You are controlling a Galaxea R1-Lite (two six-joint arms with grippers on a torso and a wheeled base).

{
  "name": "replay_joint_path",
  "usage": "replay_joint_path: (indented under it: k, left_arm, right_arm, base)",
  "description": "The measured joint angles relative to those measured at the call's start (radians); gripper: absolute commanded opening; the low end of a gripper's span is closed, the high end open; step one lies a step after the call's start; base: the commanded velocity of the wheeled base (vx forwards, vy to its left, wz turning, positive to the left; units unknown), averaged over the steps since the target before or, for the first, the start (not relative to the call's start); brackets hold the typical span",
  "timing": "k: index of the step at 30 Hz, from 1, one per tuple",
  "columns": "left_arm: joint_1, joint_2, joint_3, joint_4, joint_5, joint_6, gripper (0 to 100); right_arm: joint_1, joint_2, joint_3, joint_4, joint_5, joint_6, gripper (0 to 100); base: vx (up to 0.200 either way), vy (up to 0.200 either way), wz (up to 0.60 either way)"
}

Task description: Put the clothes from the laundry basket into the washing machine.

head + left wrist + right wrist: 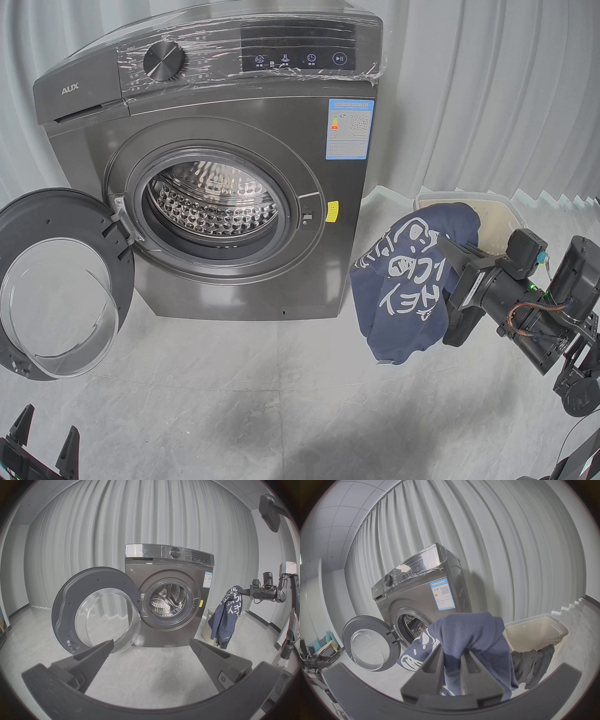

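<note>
**Navy shirt hangs from the right gripper beside the open washer**

The dark grey front-loading washing machine (250, 125) stands against a white pleated curtain (487, 94). Its round door with a clear window (37, 212) is swung fully open to the robot's left. Through the opening the shiny perforated steel drum (212, 200) shows, with no clothes in the part I can see.

To the machine's right, a cream perforated plastic laundry basket (500, 200) sits on the pale grey tiled floor (250, 387), close to the curtain.

The right gripper (452, 653) is raised on the near side of the basket. Its two fingers are closed almost together, pinching a fold of a navy blue garment with large white lettering (406, 281). The garment drapes over the fingertips and hangs down in loose folds, off the floor, between the basket and the machine's right front corner. It is not yet in the drum.

A darker, near-black piece of cloth (534, 664) shows just beside the navy one, in front of the basket. I cannot tell whether it hangs from the same grip or from the basket's rim.

The left gripper (150, 642) is held raised over the floor, well apart from the machine and facing the open door. Its fingers are spread wide with nothing between them.
</note>
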Motion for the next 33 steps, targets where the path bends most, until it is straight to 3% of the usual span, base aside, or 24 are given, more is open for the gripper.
replay_joint_path:
  k: [6,15,24,33]
  left_arm:
    - [0.000,0.000,0.000,-0.001,0.000,0.000,100]
    - [0.001,0.000,0.000,0.000,0.000,0.000,100]
    - [0.000,0.000,0.000,0.000,0.000,0.000,100]
    - [0.001,0.000,0.000,0.001,0.000,0.000,100]
  right_arm:
    - [0.000,0.000,0.003,0.000,0.000,0.000,0]
    - [0.000,0.000,0.004,0.000,0.000,0.001,0]
    - [0.001,0.003,0.010,0.000,0.000,0.001,0]
    - [0.000,0.008,0.013,-0.001,0.000,0.001,0]
  base:
    - [0.000,0.000,0.00]
    - [-0.200,0.000,0.00]
    - [0.000,0.000,0.00]
    - [0.000,0.200,0.00]
